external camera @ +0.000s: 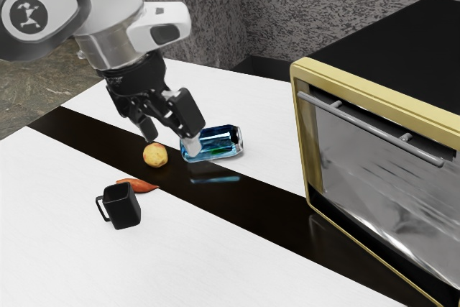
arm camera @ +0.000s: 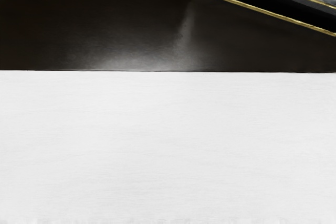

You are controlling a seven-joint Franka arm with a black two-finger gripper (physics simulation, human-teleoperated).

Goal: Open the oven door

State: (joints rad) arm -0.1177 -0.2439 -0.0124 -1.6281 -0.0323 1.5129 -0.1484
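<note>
End effector (external camera: 171,143): fingers spread, nothing between them; up above the tabletop (external camera: 215,264), at the exterior view's left. Blue can (external camera: 210,143) lies close by on the exterior view's right, probably behind or below; exact gap can't tell. Yellow fruit (external camera: 155,154) and mug (external camera: 122,205) are lower down, likely no bother.

Oven door (external camera: 381,188) looks shut, well apart toward the exterior view's right. Handle (external camera: 370,128) is the key: long bar across the door's top edge, running from far left to near right. The reach should go right and near, fingers set to straddle the bar. Open room in front of the door. Watch the oven's gold rim (external camera: 381,96) just above the bar; a high approach could clip it. Door swing needs that front space.
</note>
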